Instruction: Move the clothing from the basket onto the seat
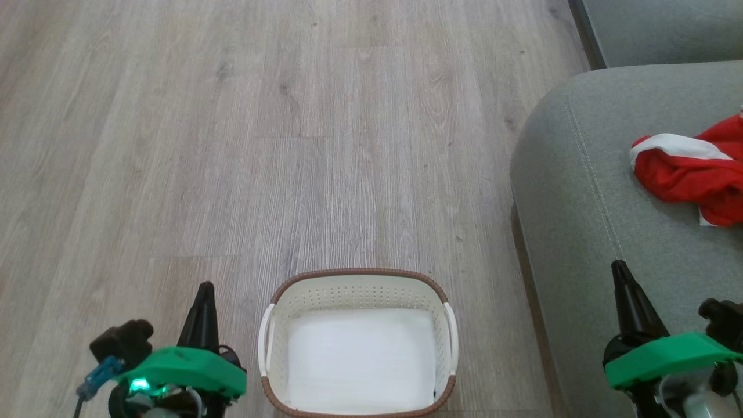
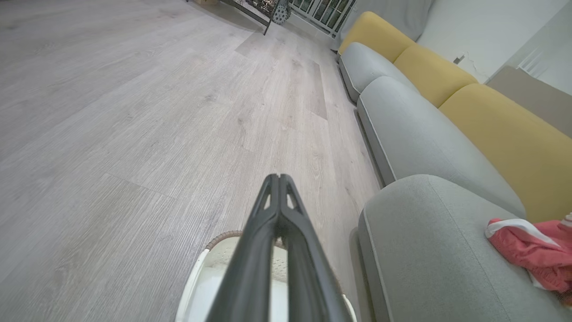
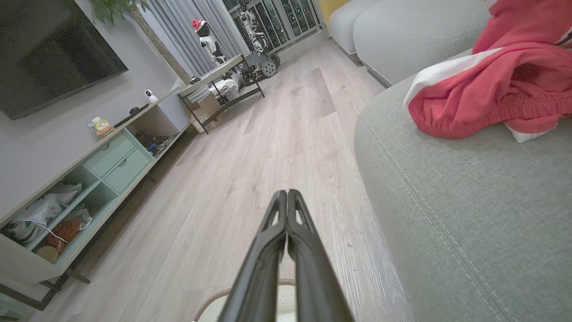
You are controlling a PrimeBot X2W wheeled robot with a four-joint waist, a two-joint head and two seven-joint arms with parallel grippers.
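Left gripper (image 1: 204,288) and right gripper (image 1: 620,268) — fingers pressed together, empty. Between them: perforated cream oval plastic basket (image 1: 357,271). Ahead-right of the right one, crumpled red white-trimmed clothing (image 1: 691,174) lies on the grey-green fabric seat (image 1: 580,203).

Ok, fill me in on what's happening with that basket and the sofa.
A two-armed robot has its grippers by a basket and a sofa. The basket sits on the wood floor with just its white liner inside. The red clothing lies bunched on the seat. The left gripper and right gripper are both shut and hold nothing. They flank the basket, the right one by the seat.
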